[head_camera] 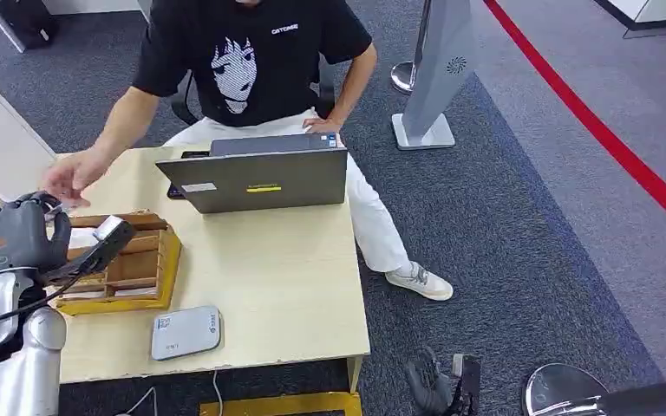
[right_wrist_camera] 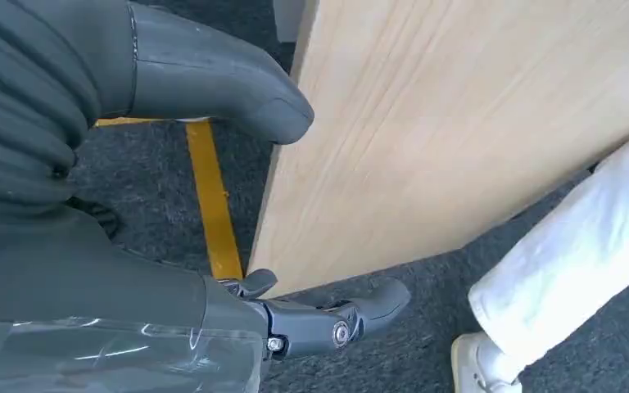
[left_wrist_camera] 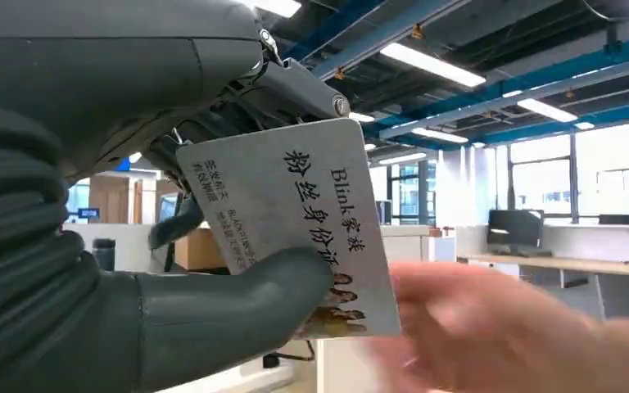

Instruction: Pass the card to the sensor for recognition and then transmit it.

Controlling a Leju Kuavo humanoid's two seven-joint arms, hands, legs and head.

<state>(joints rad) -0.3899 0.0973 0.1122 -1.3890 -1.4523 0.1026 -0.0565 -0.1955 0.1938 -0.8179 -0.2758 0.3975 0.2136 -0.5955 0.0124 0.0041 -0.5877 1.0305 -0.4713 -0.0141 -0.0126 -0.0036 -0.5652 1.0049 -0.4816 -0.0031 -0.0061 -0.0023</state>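
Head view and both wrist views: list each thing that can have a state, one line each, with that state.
card: held in the left hand, raised
right hand: empty, fingers apart, beside the table edge
laptop: open, screen facing the person
person's hand: reaching toward the left hand
card reader: flat on the table

The right hand [right_wrist_camera: 237,205] comes in beside the edge of a pale wooden table [right_wrist_camera: 426,139], its thick grey thumb [right_wrist_camera: 221,86] lying close to the tabletop's edge and a darker finger [right_wrist_camera: 340,319] stretched out lower down, over dark grey carpet [right_wrist_camera: 393,360]. Thumb and finger are spread apart with nothing between them. A yellow strip [right_wrist_camera: 213,201] runs along the carpet next to the table. A person's leg in white trousers [right_wrist_camera: 581,262] and a white shoe [right_wrist_camera: 479,368] stand just beside the table.
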